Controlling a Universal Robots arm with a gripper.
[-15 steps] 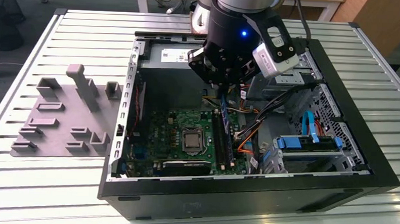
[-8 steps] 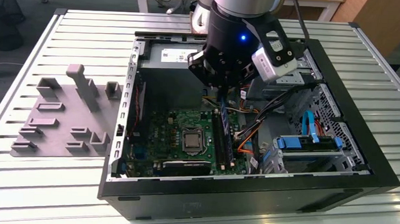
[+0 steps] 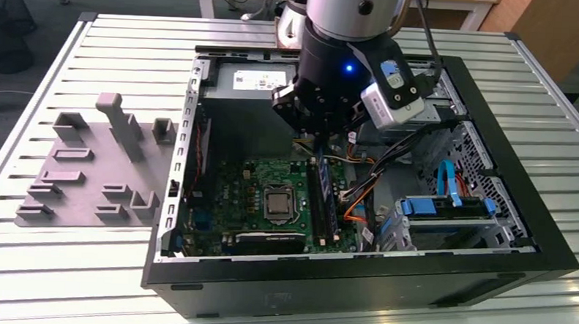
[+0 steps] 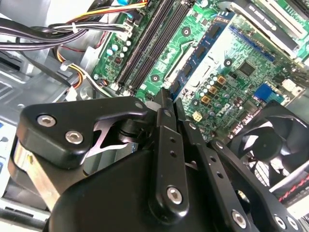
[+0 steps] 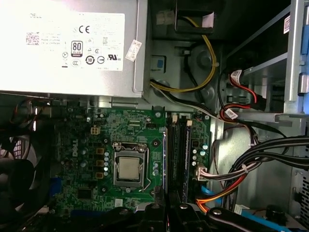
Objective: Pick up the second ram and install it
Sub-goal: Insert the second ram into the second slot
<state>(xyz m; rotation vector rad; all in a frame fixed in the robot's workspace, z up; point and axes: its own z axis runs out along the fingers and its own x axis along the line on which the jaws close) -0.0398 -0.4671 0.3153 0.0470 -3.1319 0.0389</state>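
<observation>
1. Here I am over the open computer case [image 3: 363, 279] on the slatted table [image 3: 109, 44]; my arm [image 3: 350, 25] reaches down into its opening.
2. My gripper [image 4: 169, 98] has its two fingers drawn together, with barely a slit between them; the thin edge of the second ram is in that slit, so I have hold of it.
3. The fingertips hang above the green motherboard [image 4: 231, 77], apart from it; in the exterior view they sit over the end of the memory slots nearer the power supply [image 5: 72, 43].
4. The second ram [image 5: 165, 162] hangs on edge from my fingertips, above the board; in the first wrist view it lies in line with the gap between my fingers and shows as a thin blue strip.
5. Another stick [image 5: 187, 159] stands in a slot, parallel and just beside it; its bluish face is turned a little towards the camera.
6. Bundled cables [image 5: 260, 154] run past the slots on the side away from the socket; a black fan [image 4: 270, 140] sits near the board's edge.
7. A grey holder tray [image 3: 94, 161] lies on the table at the exterior view's left, apart from the case.
</observation>
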